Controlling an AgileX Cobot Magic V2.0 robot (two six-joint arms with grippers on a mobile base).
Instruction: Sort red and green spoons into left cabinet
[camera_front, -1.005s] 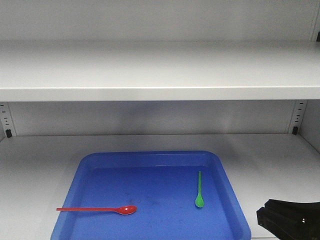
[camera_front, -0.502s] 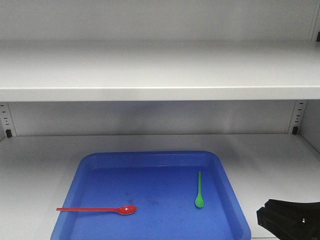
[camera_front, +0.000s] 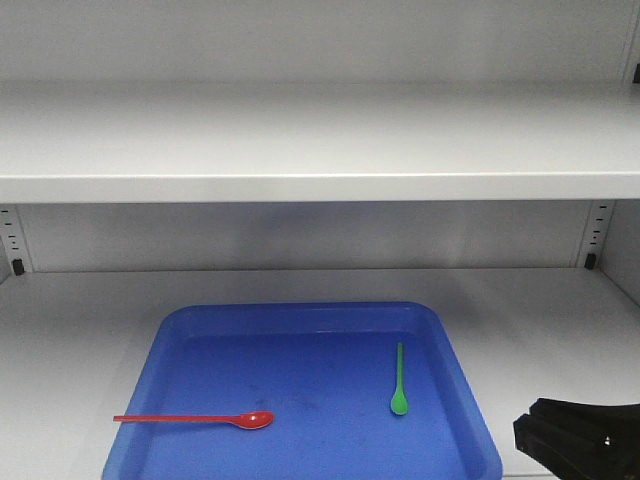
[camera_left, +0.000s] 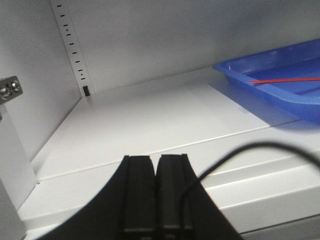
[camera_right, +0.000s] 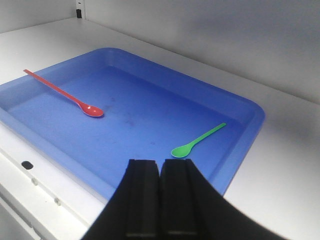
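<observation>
A red spoon (camera_front: 195, 419) lies at the front left of a blue tray (camera_front: 460, 380), handle propped over the left rim, bowl pointing right. The green spoon (camera_front: 399, 380) lies at the tray's right, bowl toward the front. The tray rests on the lower shelf of the grey-white cabinet (camera_front: 320, 150). In the right wrist view my right gripper (camera_right: 160, 161) is shut and empty, just short of the green spoon (camera_right: 196, 141), with the red spoon (camera_right: 65, 94) further left. My left gripper (camera_left: 156, 157) is shut and empty in front of the bare shelf, left of the tray (camera_left: 240, 75); the red spoon's handle (camera_left: 285, 80) shows there.
A wide upper shelf (camera_front: 320, 185) overhangs the tray. Slotted side rails (camera_front: 12, 240) stand at the back corners. A black cable (camera_left: 235, 155) loops by the left gripper. The right arm's black body (camera_front: 580, 440) sits at the lower right.
</observation>
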